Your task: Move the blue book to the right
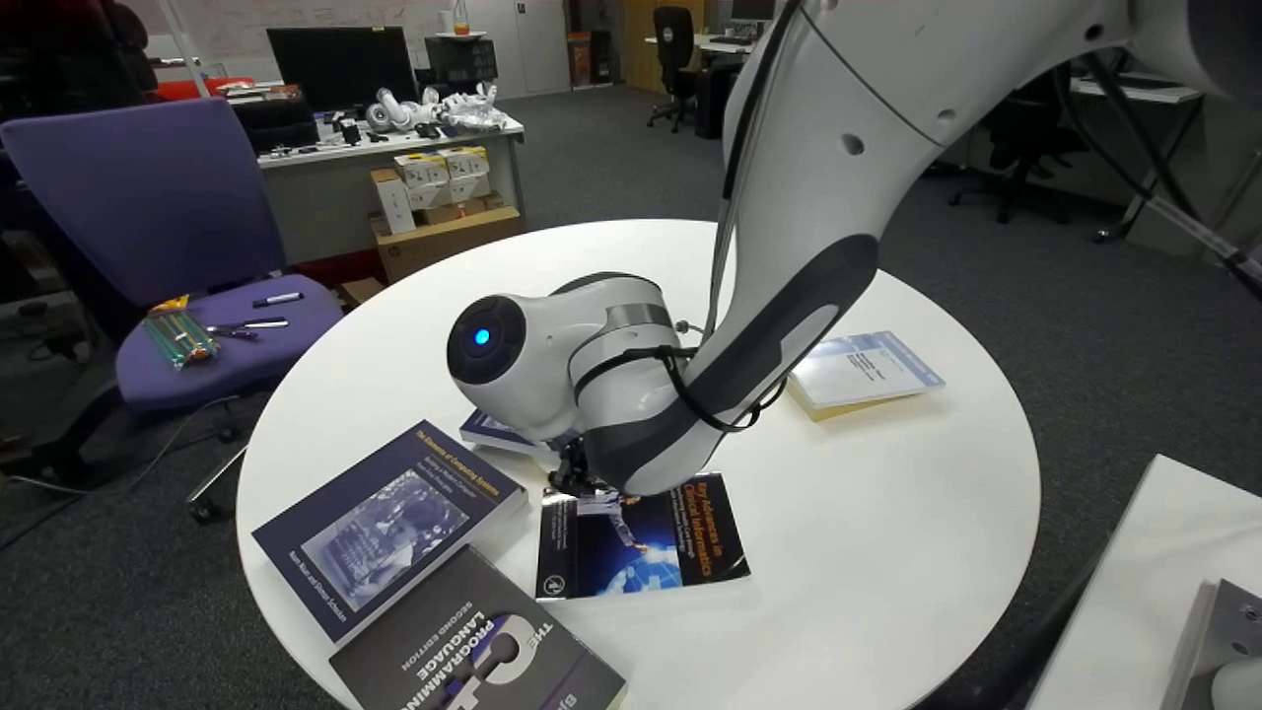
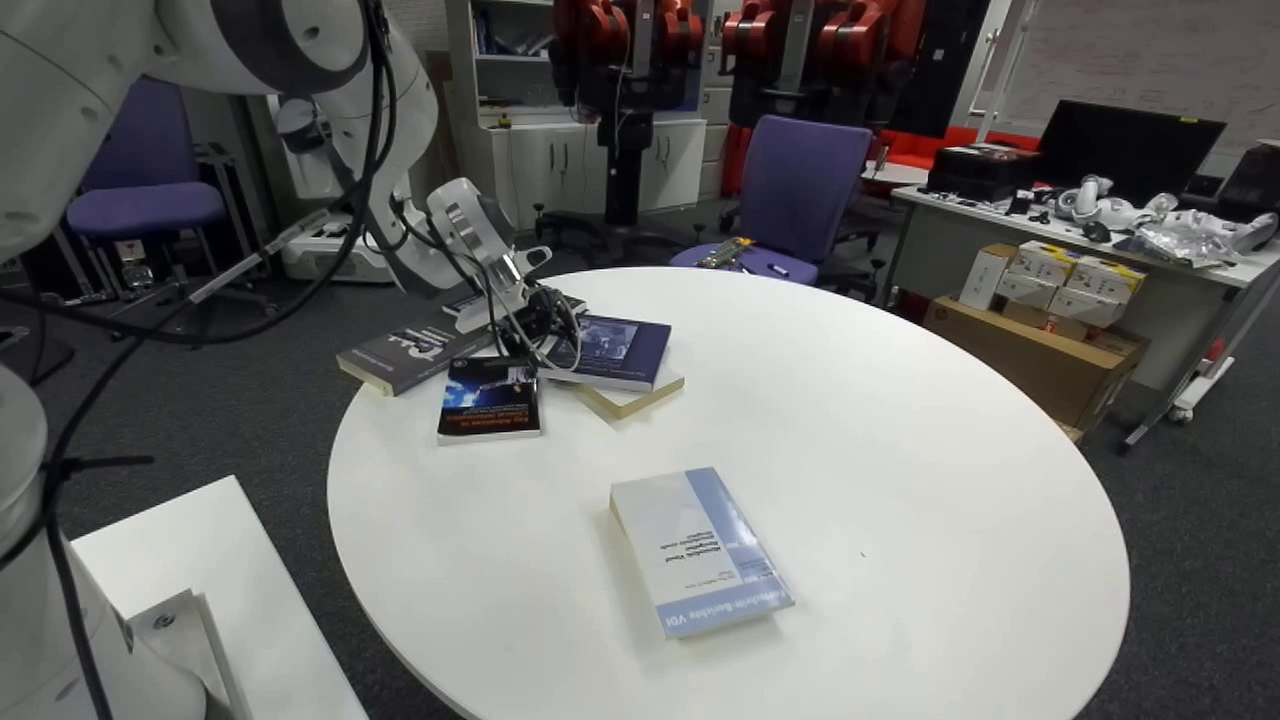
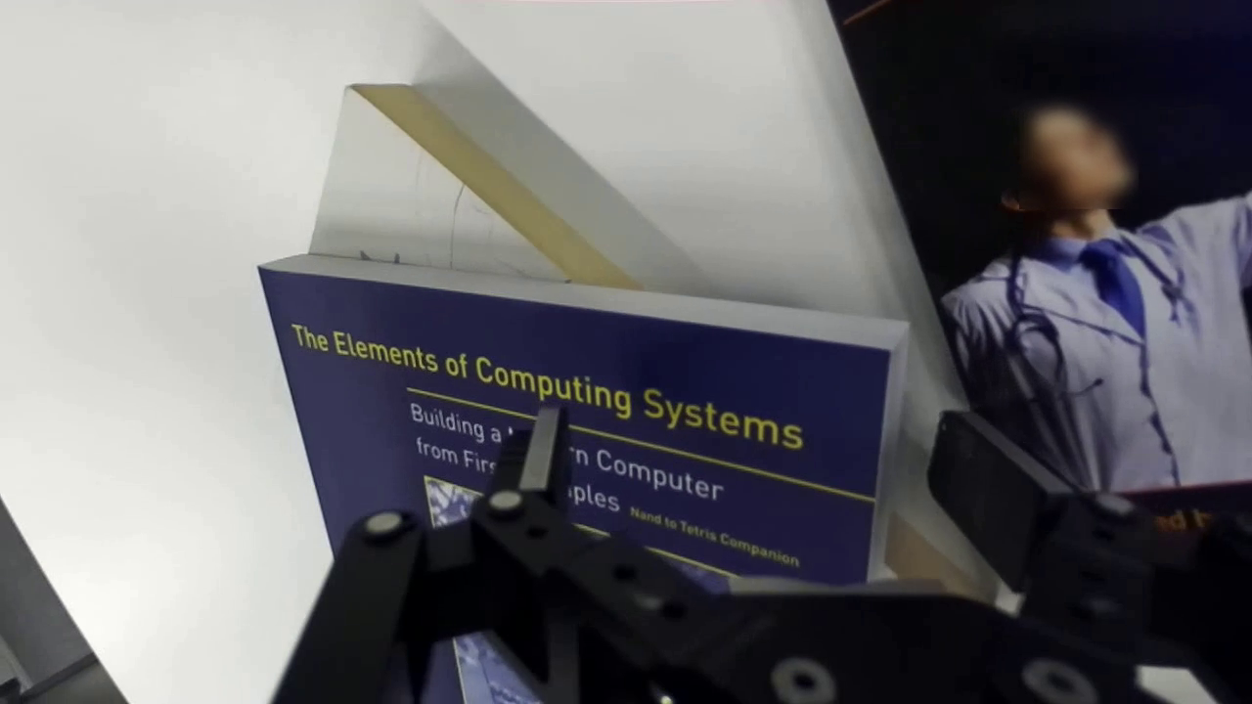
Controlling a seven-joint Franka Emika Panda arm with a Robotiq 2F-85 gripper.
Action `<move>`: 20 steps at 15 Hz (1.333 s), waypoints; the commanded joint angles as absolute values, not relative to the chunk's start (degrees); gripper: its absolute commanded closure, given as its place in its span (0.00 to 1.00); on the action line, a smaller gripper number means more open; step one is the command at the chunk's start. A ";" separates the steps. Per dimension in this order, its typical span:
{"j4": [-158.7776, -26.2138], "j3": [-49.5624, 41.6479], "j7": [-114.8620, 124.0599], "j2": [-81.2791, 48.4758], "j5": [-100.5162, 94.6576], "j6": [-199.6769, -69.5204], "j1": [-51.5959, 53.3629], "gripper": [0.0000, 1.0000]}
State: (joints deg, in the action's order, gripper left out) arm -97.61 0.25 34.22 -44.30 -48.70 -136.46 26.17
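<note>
Wrist view's got white table on the left, then the blue book sitting on a pale book. The gripper is spread wide, one jaw over the blue cover, the other past its right edge. Far right's a dark doctor-cover book.

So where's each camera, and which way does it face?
Wrist view: behind the gripper, facing the blue book; only gripper shows.
In an exterior view: raised, nearest the grey book, cluttered desk beyond; arm, gripper show.
In an exterior view: raised, nearest the pale book, white cabinet beyond; arm, gripper show.
Both exterior views face the table and share the desk.
</note>
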 commanded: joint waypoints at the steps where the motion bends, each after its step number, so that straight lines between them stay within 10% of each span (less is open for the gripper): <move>1: -95.24 -1.06 34.45 -45.26 -50.19 -134.39 27.60 0.00; 20: -95.16 -1.80 33.97 -45.27 -50.35 -131.74 27.09 0.00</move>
